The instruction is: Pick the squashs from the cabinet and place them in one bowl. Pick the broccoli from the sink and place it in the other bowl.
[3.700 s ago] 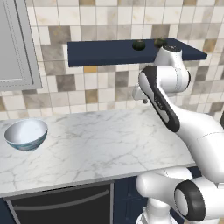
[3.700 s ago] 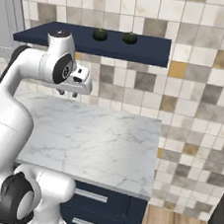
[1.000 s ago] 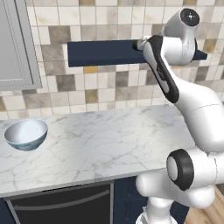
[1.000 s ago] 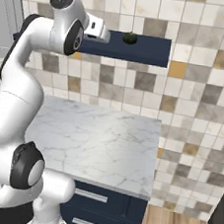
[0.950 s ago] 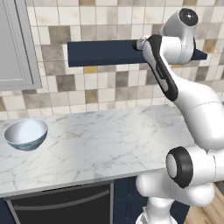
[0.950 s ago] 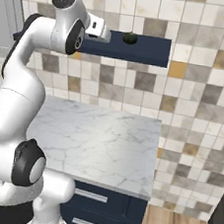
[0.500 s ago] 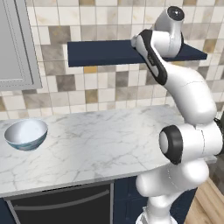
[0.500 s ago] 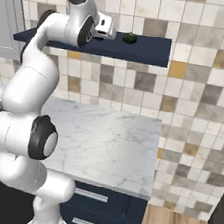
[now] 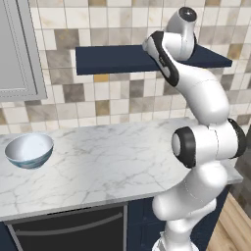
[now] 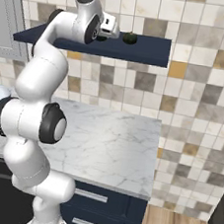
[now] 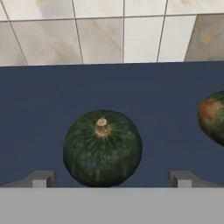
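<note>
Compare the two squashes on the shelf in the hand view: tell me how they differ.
The near squash shows whole, between the open end effector's fingertips; the right squash is cut by the frame edge. The near squash is uniformly dark green with a pale stem on top; the right squash carries an orange-brown patch. Both are dark and rounded and sit on the navy shelf.

Since the earliest pictures the arm has risen from above the marble counter (image 9: 112, 162) up to the navy shelf (image 9: 112, 58). In the last second the hand turned more toward the wall and came closer to the shelf. The gripper (image 11: 111, 177) now stands open just short of the near squash (image 11: 102, 148); a second squash (image 11: 214, 117) lies beside it.
</note>
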### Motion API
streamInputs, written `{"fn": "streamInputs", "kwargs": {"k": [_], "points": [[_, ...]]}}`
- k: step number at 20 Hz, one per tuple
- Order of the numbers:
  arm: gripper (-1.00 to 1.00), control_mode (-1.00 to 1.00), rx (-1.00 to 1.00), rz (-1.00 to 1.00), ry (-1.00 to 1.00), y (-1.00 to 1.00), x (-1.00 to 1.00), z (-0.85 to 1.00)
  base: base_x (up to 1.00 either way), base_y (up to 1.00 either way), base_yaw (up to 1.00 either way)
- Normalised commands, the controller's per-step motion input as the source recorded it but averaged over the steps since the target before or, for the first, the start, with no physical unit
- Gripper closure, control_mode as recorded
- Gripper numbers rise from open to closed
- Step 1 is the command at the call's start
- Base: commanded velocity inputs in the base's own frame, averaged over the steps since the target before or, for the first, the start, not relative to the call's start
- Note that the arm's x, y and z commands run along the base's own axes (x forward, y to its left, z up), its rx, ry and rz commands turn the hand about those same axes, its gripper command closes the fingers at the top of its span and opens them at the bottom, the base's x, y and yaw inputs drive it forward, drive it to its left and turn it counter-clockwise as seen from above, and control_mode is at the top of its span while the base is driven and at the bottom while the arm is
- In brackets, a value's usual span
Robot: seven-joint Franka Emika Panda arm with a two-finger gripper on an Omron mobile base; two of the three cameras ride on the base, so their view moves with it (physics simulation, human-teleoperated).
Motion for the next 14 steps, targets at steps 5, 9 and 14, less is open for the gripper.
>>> {"fn": "streamInputs", "kwargs": {"k": [5, 9, 14], "points": [[-1.0, -1.0, 0.0, 0.0, -0.05, 0.05, 0.25, -0.09, 0.0, 0.0, 0.0], [-1.0, -1.0, 0.0, 0.01, -0.06, 0.08, 0.2, -0.13, 0.0, 0.0, 0.0], [1.0, -1.0, 0.01, 0.0, -0.05, 0.04, 0.14, -0.14, 0.0, 0.0, 0.0]]}}
